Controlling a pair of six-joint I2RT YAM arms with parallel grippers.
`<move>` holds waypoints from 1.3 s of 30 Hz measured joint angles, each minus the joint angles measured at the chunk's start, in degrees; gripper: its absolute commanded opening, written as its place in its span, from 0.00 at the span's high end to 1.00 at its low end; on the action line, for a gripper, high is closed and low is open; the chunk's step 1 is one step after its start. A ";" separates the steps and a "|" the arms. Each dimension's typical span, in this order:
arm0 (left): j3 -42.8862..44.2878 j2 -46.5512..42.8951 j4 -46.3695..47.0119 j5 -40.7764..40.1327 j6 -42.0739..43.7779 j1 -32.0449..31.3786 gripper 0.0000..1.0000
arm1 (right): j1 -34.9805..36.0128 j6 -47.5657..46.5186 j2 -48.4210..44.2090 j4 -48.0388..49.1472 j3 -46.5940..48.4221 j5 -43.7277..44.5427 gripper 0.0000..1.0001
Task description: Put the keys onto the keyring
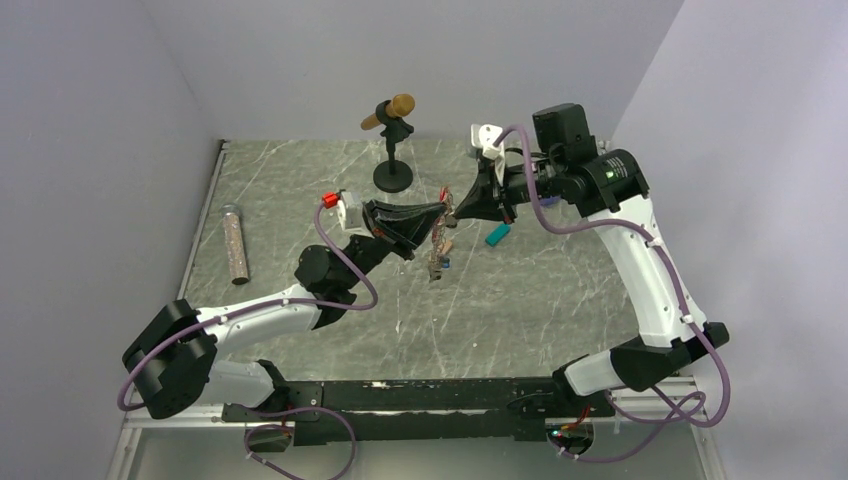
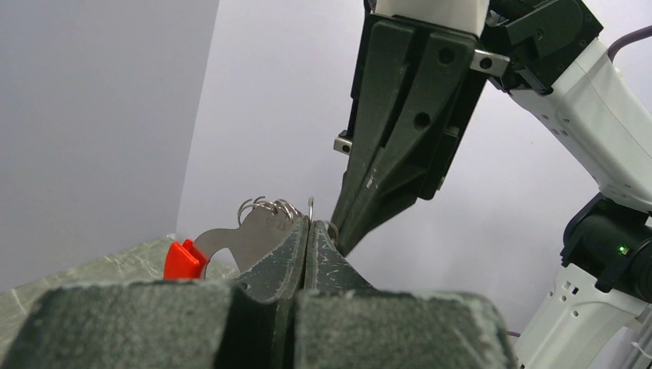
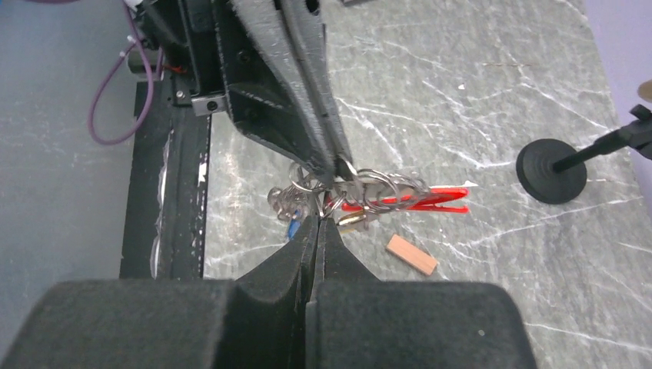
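Observation:
The keyring hangs above the table between both grippers: a red clip, silvery wire rings, a blue tag and a yellowish tag. My left gripper is shut on a thin wire ring of it, and a silvery plate with a red end sticks out to its left. My right gripper is shut too, its tips pinching the wire of the bunch right against the left gripper's tips. The two meet tip to tip. I cannot pick out the keys within the bunch.
A tan block lies on the marble table under the bunch. A teal block lies just to the right. A microphone stand is at the back. A speckled tube lies at the left edge.

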 measured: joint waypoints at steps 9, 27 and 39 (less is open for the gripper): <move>0.02 1.03 -0.72 1.66 -1.49 0.33 1.00 | 3.04 -4.02 -0.55 -1.92 -1.73 3.19 1.00; -0.15 1.16 -0.74 4.63 -3.80 1.68 1.00 | 0.83 -5.49 -4.28 -4.00 -2.40 3.04 0.70; -3.87 -0.24 7.15 26.95 -12.59 14.10 1.00 | -5.90 -6.60 -9.99 -5.14 -6.67 -1.75 0.64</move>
